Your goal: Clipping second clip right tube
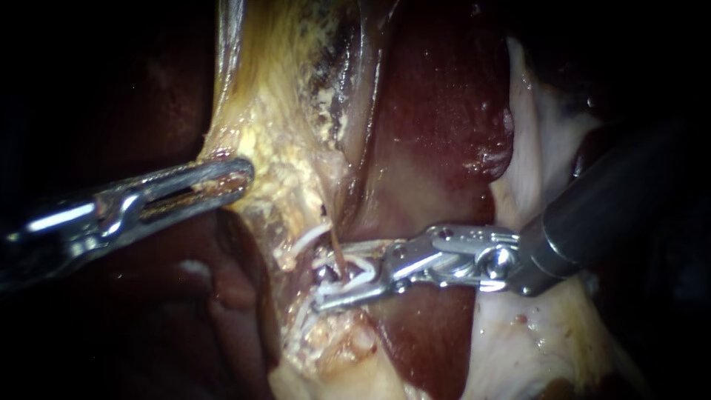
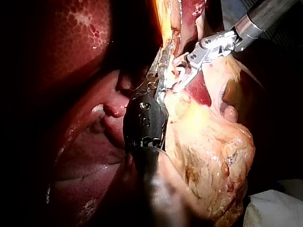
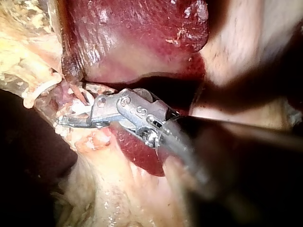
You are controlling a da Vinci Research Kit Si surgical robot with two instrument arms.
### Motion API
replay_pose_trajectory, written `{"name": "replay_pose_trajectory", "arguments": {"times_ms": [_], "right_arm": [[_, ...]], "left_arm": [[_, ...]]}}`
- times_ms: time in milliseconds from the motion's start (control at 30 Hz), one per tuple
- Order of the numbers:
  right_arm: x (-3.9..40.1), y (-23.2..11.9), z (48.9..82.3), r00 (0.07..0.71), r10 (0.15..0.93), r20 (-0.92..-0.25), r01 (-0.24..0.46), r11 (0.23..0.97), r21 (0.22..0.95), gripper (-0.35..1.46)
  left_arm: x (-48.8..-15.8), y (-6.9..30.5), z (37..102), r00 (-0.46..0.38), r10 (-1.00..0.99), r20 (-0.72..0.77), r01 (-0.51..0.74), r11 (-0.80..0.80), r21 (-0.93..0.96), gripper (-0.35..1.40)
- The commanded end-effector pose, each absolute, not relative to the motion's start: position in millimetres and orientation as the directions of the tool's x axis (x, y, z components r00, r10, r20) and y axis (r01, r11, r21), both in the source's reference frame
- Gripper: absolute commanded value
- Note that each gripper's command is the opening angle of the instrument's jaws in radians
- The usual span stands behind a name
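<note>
Your left instrument (image 1: 235, 179) is clamped on the yellow fatty tissue (image 1: 285, 167) at centre-left, so hold that tension. Your right instrument (image 1: 348, 285) stands open astride the thin tube (image 1: 338, 253) just below centre, beside a white clip (image 1: 363, 268). Square up across the tube, leave a gap from that clip, then close fully.

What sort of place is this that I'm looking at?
Most likely a surgical practice bench: a liver and fatty tissue lie out in the open. The left instrument grips the fatty tissue, the right instrument holds open jaws around a tube, and a white cloth lies nearby.
</note>
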State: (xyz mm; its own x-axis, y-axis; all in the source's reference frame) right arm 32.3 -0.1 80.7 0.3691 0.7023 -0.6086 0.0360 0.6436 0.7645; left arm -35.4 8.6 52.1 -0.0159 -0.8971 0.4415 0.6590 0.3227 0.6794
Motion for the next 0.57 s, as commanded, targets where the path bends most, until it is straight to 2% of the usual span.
{"name": "replay_pose_trajectory", "arguments": {"times_ms": [33,67,100,567], "right_arm": [[32.0,-0.1,80.5,0.369,0.705,-0.605,0.034,0.64,0.767,-0.04],[31.8,0.0,80.3,0.37,0.721,-0.586,0.029,0.622,0.783,-0.31],[31.7,0.1,80.2,0.369,0.725,-0.581,0.025,0.617,0.786,-0.35],[31.5,0.0,80.1,0.374,0.748,-0.548,0.011,0.587,0.81,-0.35]], "left_arm": [[-35.4,8.6,52.1,-0.016,-0.897,0.442,0.659,0.323,0.679,-0.35],[-35.4,8.6,52.1,-0.016,-0.897,0.442,0.659,0.323,0.679,-0.35],[-35.4,8.6,52.1,-0.016,-0.897,0.442,0.659,0.323,0.679,-0.35],[-35.4,8.6,52.2,-0.016,-0.897,0.441,0.659,0.323,0.68,-0.35]]}}
